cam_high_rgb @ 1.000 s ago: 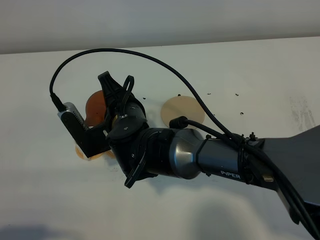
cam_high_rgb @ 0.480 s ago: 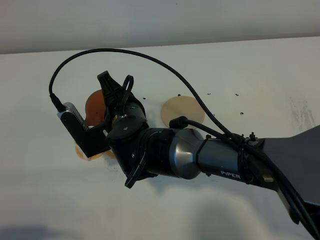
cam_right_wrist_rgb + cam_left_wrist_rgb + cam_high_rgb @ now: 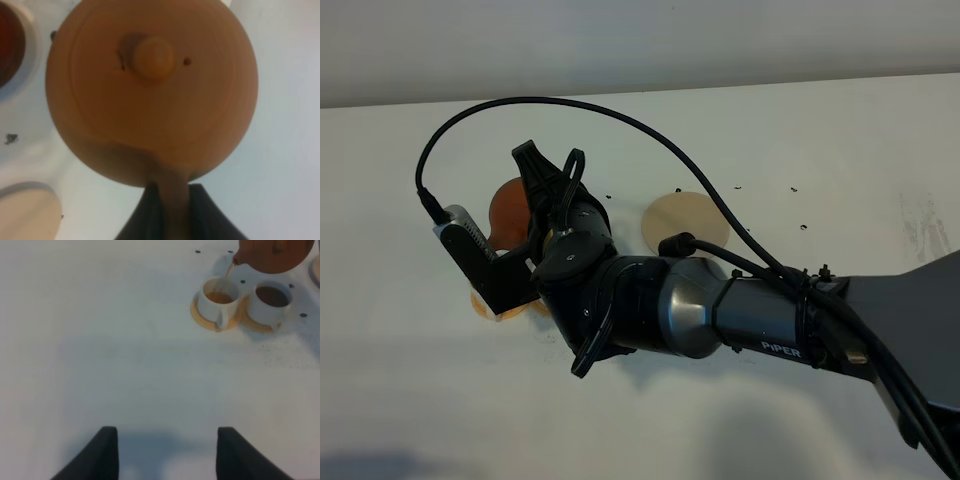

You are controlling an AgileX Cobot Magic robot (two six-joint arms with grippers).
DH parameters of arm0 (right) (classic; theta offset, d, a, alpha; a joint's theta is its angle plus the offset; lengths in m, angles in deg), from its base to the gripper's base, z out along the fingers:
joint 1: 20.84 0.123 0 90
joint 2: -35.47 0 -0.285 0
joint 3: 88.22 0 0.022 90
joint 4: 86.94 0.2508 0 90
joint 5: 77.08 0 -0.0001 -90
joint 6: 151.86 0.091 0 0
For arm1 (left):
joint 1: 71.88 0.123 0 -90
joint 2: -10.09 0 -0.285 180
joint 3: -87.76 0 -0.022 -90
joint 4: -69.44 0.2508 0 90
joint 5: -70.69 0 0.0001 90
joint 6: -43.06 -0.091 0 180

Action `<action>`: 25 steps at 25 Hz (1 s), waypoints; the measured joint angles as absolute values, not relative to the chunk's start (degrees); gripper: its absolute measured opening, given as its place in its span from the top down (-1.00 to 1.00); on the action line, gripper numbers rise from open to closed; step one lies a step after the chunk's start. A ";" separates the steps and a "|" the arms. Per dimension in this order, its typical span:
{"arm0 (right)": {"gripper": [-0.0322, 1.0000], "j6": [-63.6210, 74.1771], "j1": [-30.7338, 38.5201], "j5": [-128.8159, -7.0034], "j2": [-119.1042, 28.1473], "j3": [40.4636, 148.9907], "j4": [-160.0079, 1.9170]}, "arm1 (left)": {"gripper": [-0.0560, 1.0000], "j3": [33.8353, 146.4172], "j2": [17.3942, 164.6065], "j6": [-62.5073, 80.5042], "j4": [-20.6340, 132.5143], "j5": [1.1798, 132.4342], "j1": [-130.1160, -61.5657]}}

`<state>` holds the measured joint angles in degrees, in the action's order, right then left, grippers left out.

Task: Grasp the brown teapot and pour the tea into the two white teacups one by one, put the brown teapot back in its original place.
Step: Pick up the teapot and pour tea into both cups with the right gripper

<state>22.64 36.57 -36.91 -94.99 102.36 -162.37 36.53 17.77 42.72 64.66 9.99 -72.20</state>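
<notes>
Leftward, right end effector (image 3: 169, 206) on brown teapot (image 3: 100, 125)

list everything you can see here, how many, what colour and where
teapot: 1, brown, held tilted above the cups, pouring
cups: 2, white, side by side on the table; one holds dark tea, the other is being filled
saucers: 2, orange, one under each cup
coaster: 1, beige, bare, on the table to the right of the teapot in the high view
specks: several, black, scattered around the cups
table: 1, white, under everything
cable: 1, black, looping over the right arm
right arm: 1, dark grey, reaching in from the right
right gripper: 1, black, shut on the teapot handle
left gripper: 1, black, open, above bare table
</notes>
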 joint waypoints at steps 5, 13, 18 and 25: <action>0.72 22.58 36.57 -36.91 -94.99 102.36 -162.42 | 0.05 36.53 17.77 42.72 64.66 9.99 -72.20; 0.72 22.54 36.57 -36.91 -94.99 102.36 -162.90 | 0.05 36.53 17.77 42.72 64.66 9.99 -72.20; 0.72 22.54 36.57 -36.96 -94.99 102.36 -163.68 | 0.05 36.53 17.77 42.66 64.66 9.99 -72.20; 0.72 22.60 36.57 -36.96 -94.99 102.36 -163.93 | 0.05 36.53 17.77 42.66 64.66 9.99 -72.20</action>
<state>22.60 36.57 -36.96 -94.99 102.36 -163.93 36.53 17.77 42.66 64.66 9.99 -72.20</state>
